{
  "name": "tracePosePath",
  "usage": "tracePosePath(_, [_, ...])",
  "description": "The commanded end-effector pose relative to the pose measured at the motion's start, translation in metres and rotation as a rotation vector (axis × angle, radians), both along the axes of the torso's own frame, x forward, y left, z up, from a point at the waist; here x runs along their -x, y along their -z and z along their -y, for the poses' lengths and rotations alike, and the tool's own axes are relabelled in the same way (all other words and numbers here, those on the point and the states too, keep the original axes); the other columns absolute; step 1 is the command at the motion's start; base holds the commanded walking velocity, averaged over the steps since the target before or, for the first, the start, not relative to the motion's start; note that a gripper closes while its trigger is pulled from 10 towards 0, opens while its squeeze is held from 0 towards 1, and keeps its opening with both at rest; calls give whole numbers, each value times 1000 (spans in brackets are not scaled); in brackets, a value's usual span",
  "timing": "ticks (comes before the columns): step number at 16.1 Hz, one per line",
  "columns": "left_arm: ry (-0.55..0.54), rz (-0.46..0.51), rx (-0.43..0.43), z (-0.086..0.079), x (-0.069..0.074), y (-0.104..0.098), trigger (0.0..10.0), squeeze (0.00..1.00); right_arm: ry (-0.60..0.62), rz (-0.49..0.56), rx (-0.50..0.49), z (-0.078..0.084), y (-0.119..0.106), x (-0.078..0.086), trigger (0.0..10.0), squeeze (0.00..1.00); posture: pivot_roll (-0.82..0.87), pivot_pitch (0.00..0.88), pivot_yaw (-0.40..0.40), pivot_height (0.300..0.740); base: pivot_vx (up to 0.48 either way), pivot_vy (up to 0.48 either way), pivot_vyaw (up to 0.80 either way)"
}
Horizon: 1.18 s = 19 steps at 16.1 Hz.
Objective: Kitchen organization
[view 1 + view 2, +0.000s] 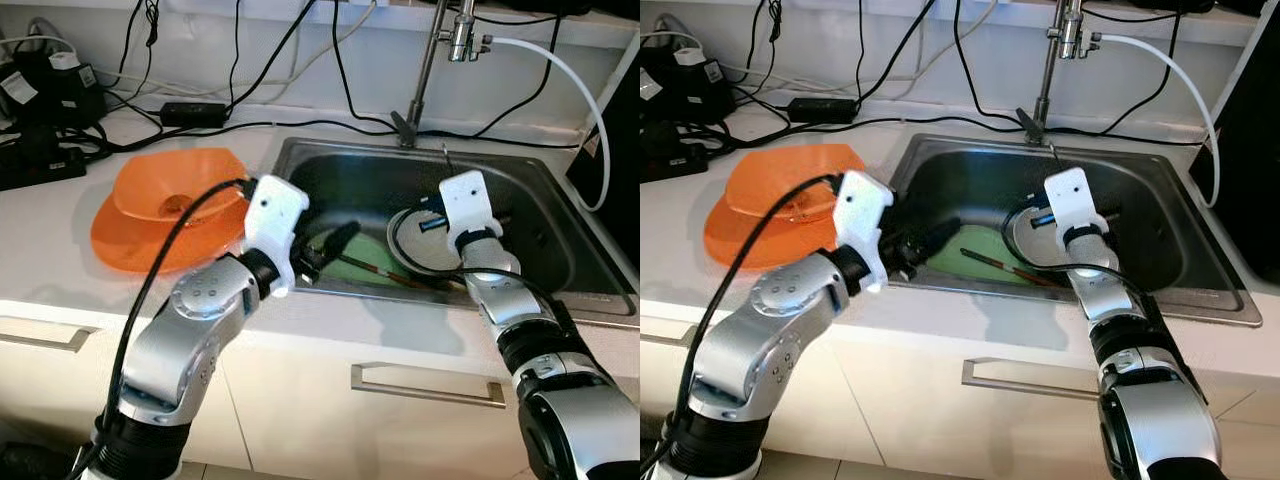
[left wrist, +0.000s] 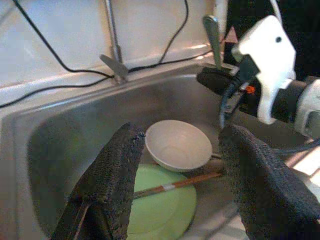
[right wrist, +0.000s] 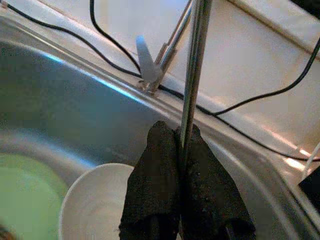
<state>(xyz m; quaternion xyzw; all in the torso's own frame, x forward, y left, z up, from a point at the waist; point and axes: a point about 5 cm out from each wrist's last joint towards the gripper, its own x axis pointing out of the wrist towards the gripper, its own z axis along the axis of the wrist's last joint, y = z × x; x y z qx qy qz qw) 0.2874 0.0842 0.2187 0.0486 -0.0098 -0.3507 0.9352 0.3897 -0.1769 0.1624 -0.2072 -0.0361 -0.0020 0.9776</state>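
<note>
So barely started, I'd say: the white bowl, green plate and chopsticks all sit in the sink, with orange plates on the counter at 9 o'clock. Right gripper is pinched on a thin metal rod above the bowl. Left gripper hangs spread wide, empty, over the plate.
</note>
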Motion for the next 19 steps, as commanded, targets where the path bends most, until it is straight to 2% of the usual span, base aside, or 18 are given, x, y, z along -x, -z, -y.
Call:
tracePosePath(1, [36, -16, -19, 3, 4, 2, 10000, 0, 4, 4, -27, 1, -5, -3, 10000, 0, 143, 0, -33, 740, 0, 0, 0])
tracePosePath(7, [22, -176, -167, -3, 8, 39, 10000, 0, -37, -22, -64, -12, 3, -1, 10000, 0, 150, 0, -30, 740, 0, 0, 0])
tracePosePath(19, [33, -211, -183, -1, 10, 44, 10000, 0, -150, -84, -74, -32, 17, 3, 10000, 0, 155, 0, -32, 740, 0, 0, 0])
